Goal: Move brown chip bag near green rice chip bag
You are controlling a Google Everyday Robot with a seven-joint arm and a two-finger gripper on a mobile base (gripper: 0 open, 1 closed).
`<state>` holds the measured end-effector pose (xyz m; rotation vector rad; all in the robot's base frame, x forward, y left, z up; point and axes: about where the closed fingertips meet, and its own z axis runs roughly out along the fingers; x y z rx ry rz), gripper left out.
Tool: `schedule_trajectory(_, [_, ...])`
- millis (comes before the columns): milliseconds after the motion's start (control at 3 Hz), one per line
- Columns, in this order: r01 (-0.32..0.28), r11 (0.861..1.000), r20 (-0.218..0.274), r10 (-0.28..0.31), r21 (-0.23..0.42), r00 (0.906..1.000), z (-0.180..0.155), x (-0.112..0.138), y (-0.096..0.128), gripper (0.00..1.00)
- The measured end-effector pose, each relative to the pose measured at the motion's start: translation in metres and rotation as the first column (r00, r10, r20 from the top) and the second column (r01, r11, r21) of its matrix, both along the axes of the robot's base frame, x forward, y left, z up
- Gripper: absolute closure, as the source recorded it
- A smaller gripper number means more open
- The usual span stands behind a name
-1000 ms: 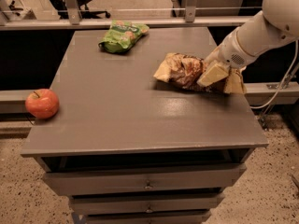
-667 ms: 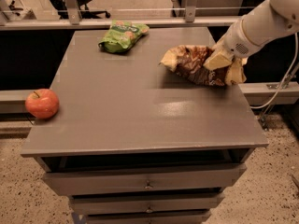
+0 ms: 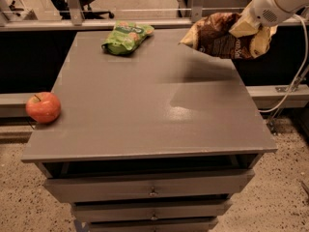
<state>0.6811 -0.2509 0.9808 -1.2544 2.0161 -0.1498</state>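
The light is dim and warm and comes mostly from overhead. The grey counter [image 3: 120,124] has a matte top with a broad, pale sheen just to the 3 o'clock side of its middle, a soft glare with no hard highlight. Toward 1 o'clock from that sheen lies a dark, soft-edged shadow, cast by the brown bag [image 3: 215,36] held clear of the counter. The gripper [image 3: 246,29] holds it at 2 o'clock in the frame, jaws closed on the bag. The white arm [image 3: 282,1] is the brightest surface, its shading still clear. The green bag [image 3: 126,36] at 11 o'clock is evenly lit. The apple [image 3: 43,107] at 9 o'clock stands saturated against a pale grey rail. The drawers [image 3: 149,190] at 6 o'clock sit in light shadow.
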Motion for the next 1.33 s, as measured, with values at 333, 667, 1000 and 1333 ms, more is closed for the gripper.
schedule_trajectory(333, [0.0,1.0,0.0,0.0,0.0,1.0,0.0,0.0,0.0,1.0])
schedule_trajectory(667, [0.02,0.999,0.031,-0.021,0.029,0.9993,0.001,0.007,0.009,1.0])
schedule_trajectory(1000, [0.043,0.996,0.082,-0.05,0.083,0.9954,0.003,0.038,0.029,1.0])
schedule_trajectory(1333, [0.04,0.99,0.113,-0.056,0.139,0.9919,0.005,0.069,0.062,1.0])
